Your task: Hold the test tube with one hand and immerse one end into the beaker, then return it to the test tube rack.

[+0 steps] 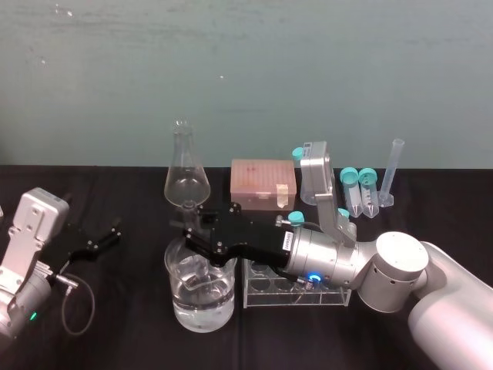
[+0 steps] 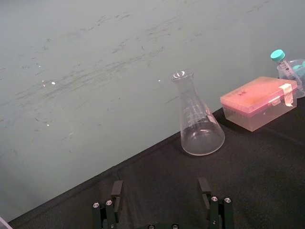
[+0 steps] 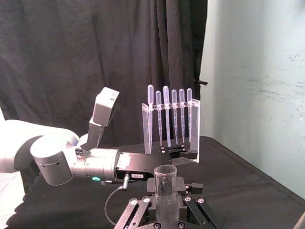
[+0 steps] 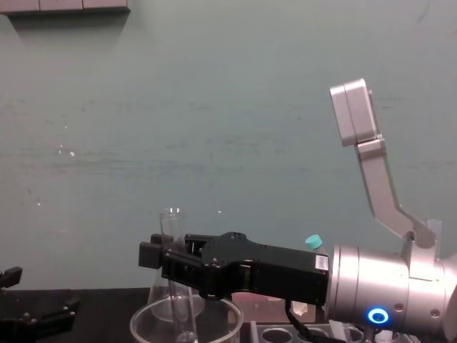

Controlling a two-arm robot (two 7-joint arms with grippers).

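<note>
Handling: I judge the test tube (image 4: 172,227) to be light, stiff and brittle. It is thin, smooth glass that will be slick where it is wet, so it is best pinched high, just under the open mouth, firmly but without crushing.
Chest view: The right gripper (image 4: 166,251) is clamped on the tube near its top. The tube stands upright with its lower end down inside the beaker (image 4: 140,318).
Right wrist view: I look along the fingers at the tube's open mouth, centred between them, an alignment the side view cannot confirm. A stand of pipettes (image 3: 171,119) stands behind.
Head view: From above I get the water in the beaker, which the chest view cuts off. The test tube rack (image 1: 296,291) sits just beside the beaker, on its right. I cannot tell how deep the tip sits. The left gripper (image 1: 104,237) is held above the table (image 1: 115,324), well apart, fingers spread and holding nothing.
Left wrist view: A flask (image 2: 198,125) and a pink box (image 2: 259,101) stand ahead of the spread fingers.
</note>
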